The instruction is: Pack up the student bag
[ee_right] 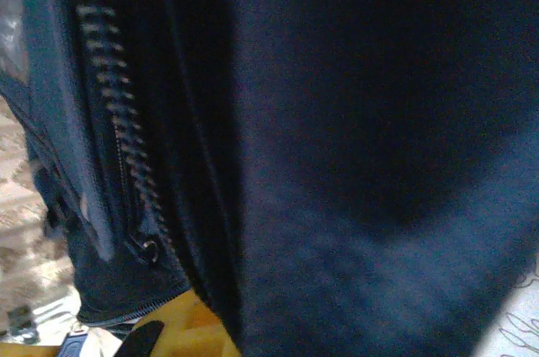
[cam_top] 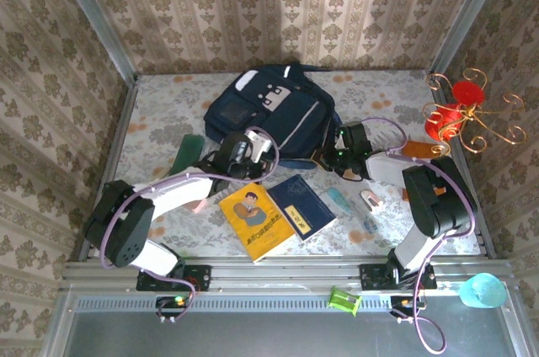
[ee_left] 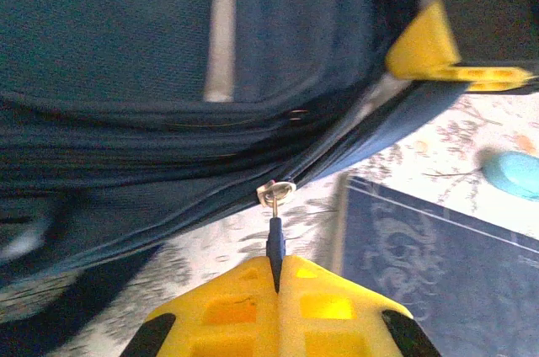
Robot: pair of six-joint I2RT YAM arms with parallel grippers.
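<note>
Traction should follow the zip line: left pincer [ee_left: 276, 271] clamps the zip pull [ee_left: 274, 243]; right pincer [cam_top: 330, 157] pinches student bag [cam_top: 269, 117] fabric.

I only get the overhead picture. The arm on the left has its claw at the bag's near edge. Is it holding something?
Observer: Yes. The left gripper is shut on a small dark zipper pull hanging from a metal ring on the student bag.
Operator: And the other claw?
Observer: The right gripper is shut, dark bag fabric right against its camera; a pinch I can't confirm.
Operator: Any zip there?
Observer: Yes, a row of zip teeth runs down to a slider.
</note>
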